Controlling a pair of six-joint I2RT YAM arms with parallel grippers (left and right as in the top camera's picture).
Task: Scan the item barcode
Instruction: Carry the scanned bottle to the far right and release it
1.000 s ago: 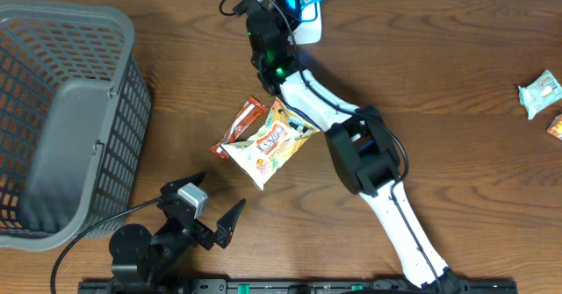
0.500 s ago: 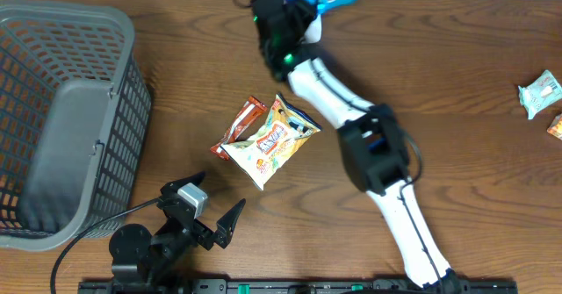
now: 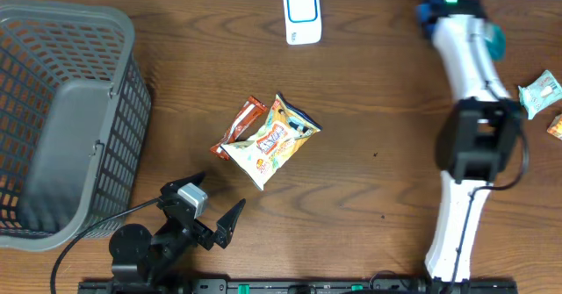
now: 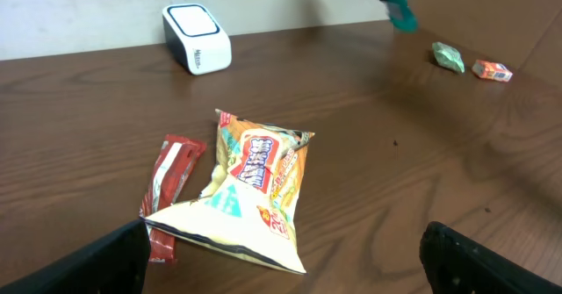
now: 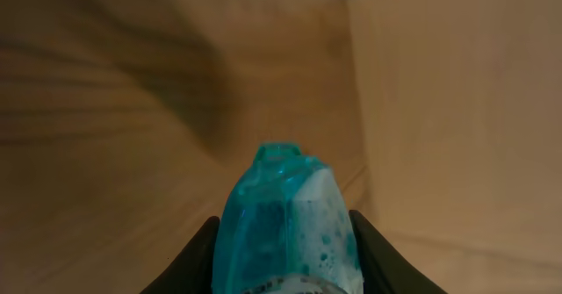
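1. The teal packet [image 5: 281, 197] is pinched between the two fingers of the right gripper [image 5: 283, 241] and is carried in the air at the far right of the table [image 3: 386, 110], close to its back edge.
2. The scanner [image 3: 301, 14] is seen well apart from the packet, off to the left along the same back edge. The packet was already held at the scanner, so the barcode has probably been read.
3. The barcode itself cannot be made out in any view. If the wrong face was turned toward the scanner window, the pass could have been wasted.
4. The table is rendered as a blur in the right wrist view, so fast travel is suspected. A soft, glossy packet could be twisted or slid out of the grip on a quick swing.
5. With the back edge so near, a dropped packet could be lost off the table.
6. A pale green packet [image 3: 538, 92] and an orange one [image 3: 555, 127] lie near the right arm; they could be knocked away if the arm is lowered carelessly.
7. The snack bag [image 3: 270, 143] and the red bar [image 3: 241, 123] under it lie mid-table, clear of the scanner.
8. The left gripper [image 3: 213, 199] is held spread wide and empty at the near edge, beside the basket [image 3: 132, 48], so little trouble is expected from it.
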